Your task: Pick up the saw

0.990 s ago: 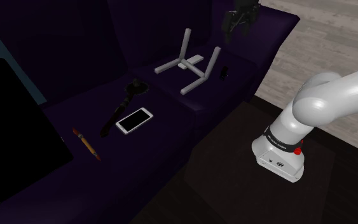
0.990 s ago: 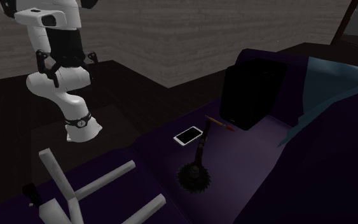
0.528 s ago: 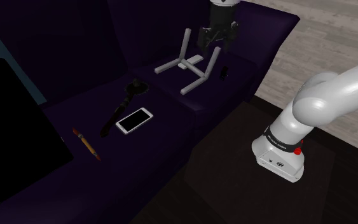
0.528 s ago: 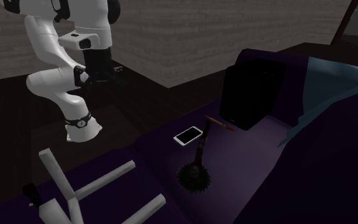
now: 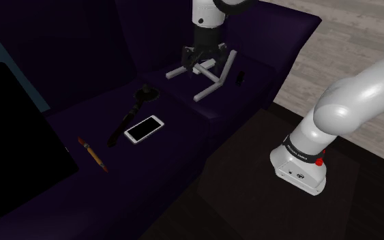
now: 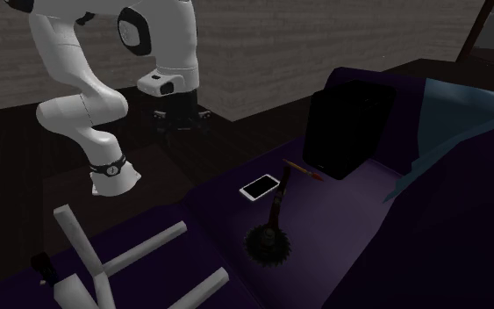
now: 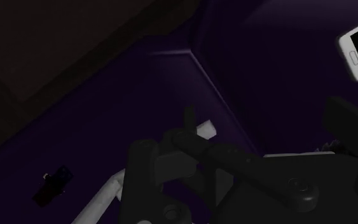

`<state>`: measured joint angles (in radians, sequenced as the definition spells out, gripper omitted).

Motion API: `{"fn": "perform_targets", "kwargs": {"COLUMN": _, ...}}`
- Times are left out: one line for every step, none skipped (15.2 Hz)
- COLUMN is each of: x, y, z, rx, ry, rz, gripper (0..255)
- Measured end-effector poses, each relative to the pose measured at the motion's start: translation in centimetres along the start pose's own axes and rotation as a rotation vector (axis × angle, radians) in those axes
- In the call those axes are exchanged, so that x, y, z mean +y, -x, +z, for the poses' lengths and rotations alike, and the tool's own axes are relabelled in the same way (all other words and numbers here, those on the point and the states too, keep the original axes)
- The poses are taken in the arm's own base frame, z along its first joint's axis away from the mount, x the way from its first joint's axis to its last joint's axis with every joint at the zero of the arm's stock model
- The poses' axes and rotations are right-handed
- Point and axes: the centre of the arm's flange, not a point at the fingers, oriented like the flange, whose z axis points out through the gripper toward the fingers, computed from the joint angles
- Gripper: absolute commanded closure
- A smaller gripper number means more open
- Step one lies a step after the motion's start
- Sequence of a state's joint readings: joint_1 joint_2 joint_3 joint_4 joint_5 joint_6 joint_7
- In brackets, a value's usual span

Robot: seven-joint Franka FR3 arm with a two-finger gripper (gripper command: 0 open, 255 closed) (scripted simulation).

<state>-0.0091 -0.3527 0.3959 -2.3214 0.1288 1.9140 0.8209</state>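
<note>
I see hand (image 5: 202, 63) spread wide | over pale grey frame (image 5: 212, 81) | saw lies on dark purple sofa (image 5: 156, 163)

The shoulder view looks down from beside the arm's base (image 5: 299, 162) across the sofa (image 5: 156, 170). The second exterior view sits low at the sofa's far end, facing back toward that base. The wrist view hangs close above the seat. All three views share the phone (image 5: 144, 128) and the saw (image 5: 211, 82).

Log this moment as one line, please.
black gripper: over white bar frame | saw: lying on dark purple sofa | lift: not yet done
</note>
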Motion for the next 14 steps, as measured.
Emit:
{"fn": "perform_targets", "kwargs": {"x": -0.9, "y": -0.1, "z": 0.8, "rx": -0.004, "ry": -0.005, "rz": 0.022, "gripper": 0}}
{"fn": "perform_targets", "kwargs": {"x": -2.1, "y": -0.3, "z": 1.4, "rx": -0.007, "ry": -0.01, "rz": 0.044, "gripper": 0}}
{"fn": "perform_targets", "kwargs": {"x": -3.3, "y": -0.7, "z": 1.8, "rx": -0.01, "ry": -0.015, "rz": 0.066, "gripper": 0}}
{"fn": "perform_targets", "kwargs": {"x": -4.4, "y": -1.2, "z": 2.5, "rx": -0.014, "ry": -0.02, "rz": 0.088, "gripper": 0}}
{"fn": "perform_targets", "kwargs": {"x": -5.3, "y": -1.3, "z": 2.9, "rx": -0.018, "ry": -0.024, "rz": 0.11, "gripper": 0}}
{"fn": "perform_targets", "kwargs": {"x": -6.3, "y": -1.6, "z": 3.5, "rx": -0.021, "ry": -0.029, "rz": 0.132, "gripper": 0}}
{"fn": "perform_targets", "kwargs": {"x": -7.7, "y": -1.9, "z": 4.1, "rx": -0.025, "ry": -0.034, "rz": 0.153, "gripper": 0}}
{"fn": "perform_targets", "kwargs": {"x": -8.6, "y": -2.2, "z": 4.8, "rx": -0.029, "ry": -0.039, "rz": 0.176, "gripper": 0}}
{"fn": "perform_targets", "kwargs": {"x": -9.7, "y": -2.6, "z": 5.2, "rx": -0.033, "ry": -0.044, "rz": 0.198, "gripper": 0}}
{"fn": "perform_targets", "kwargs": {"x": -10.9, "y": -2.9, "z": 5.7, "rx": -0.037, "ry": -0.049, "rz": 0.219, "gripper": 0}}
{"fn": "perform_targets", "kwargs": {"x": -11.9, "y": -3.4, "z": 6.1, "rx": -0.04, "ry": -0.054, "rz": 0.242, "gripper": 0}}
{"fn": "perform_targets", "kwargs": {"x": -13.0, "y": -3.9, "z": 6.6, "rx": -0.044, "ry": -0.059, "rz": 0.263, "gripper": 0}}
{"fn": "perform_targets", "kwargs": {"x": -13.8, "y": -4.5, "z": 7.0, "rx": -0.048, "ry": -0.063, "rz": 0.286, "gripper": 0}}
{"fn": "perform_targets", "kwargs": {"x": -14.9, "y": -4.9, "z": 7.6, "rx": -0.051, "ry": -0.069, "rz": 0.307, "gripper": 0}}
